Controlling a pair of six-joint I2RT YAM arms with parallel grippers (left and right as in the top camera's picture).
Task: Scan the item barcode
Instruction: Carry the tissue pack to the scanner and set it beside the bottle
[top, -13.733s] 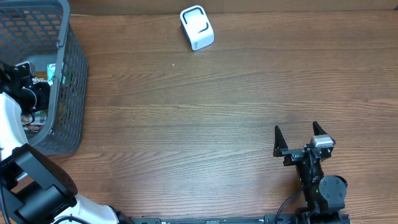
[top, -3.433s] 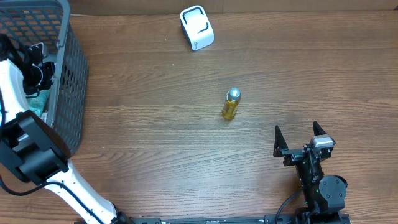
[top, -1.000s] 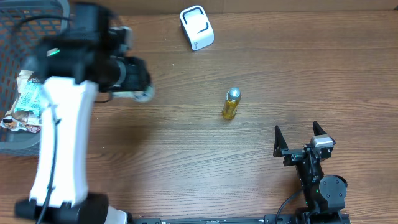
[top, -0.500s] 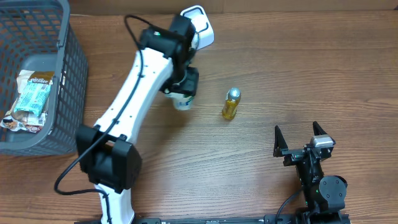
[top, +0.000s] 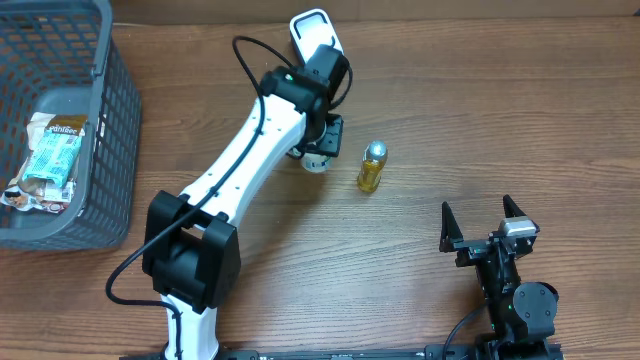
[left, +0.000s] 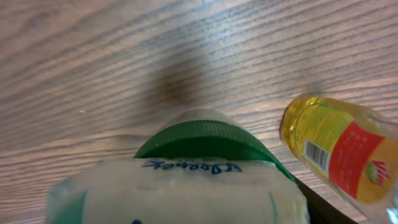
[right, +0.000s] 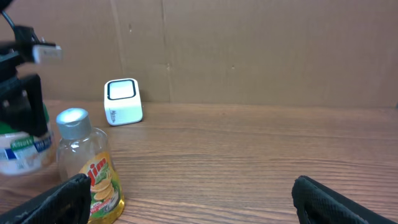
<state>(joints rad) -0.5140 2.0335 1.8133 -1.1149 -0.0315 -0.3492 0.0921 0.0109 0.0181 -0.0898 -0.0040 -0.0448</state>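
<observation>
Presently the left tool grips a white tub with a green lid, its jaws closed around the tub's body. The tub hangs low over the wooden surface, between the white scanner at the far edge and the yellow bottle standing just beside it. The tub does not touch the surface. In the left wrist view the tub fills the foreground; no barcode shows on it, though one is plain on the bottle's label. The right tool rests near the front edge with its jaws wide apart, holding nothing. A grey basket at the left holds packets. Judged from this: item fetched and brought near; setting it down beside the bottle comes next.
</observation>
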